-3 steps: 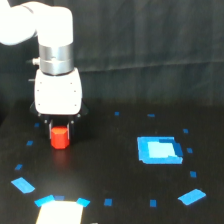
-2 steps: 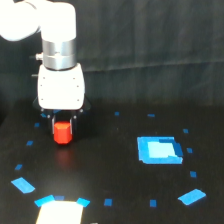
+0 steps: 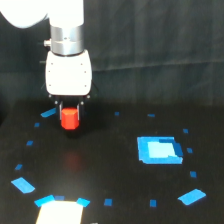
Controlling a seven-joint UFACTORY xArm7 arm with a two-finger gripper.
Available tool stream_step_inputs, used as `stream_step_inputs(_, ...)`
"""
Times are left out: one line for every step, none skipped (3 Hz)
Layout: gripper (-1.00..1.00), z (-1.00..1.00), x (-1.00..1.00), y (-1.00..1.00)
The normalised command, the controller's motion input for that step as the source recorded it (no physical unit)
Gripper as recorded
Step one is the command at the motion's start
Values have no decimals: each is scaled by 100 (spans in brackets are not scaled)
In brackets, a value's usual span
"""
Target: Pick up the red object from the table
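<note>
The white arm hangs over the exterior view's left half of the black bench, its grey wrist collar above a boxy white tool that points straight down. Between the tool's short dark fingers sits the red object, a small red-orange faceted block; the fingers are closed against its sides and it protrudes below them, narrower than the white body above. A faint reddish glint shows on the bench beneath the block, with dark surface between the two, so the block appears to be clear of the bench rather than resting on it. A slanted blue tape strip lies just to the exterior view's left of the tool. Well apart, toward the exterior view's right, lies a bright blue rectangle with a paler centre. Small blue tape marks dot the surface around it, and larger blue patches lie near the front edge beside a pale, overexposed shape. A dark curtain closes the background.
</note>
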Motion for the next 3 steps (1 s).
stream_step_inputs(-80,98,-14,-70)
stream_step_inputs(-100,100,-30,-97)
stream_step_inputs(-100,100,43,100)
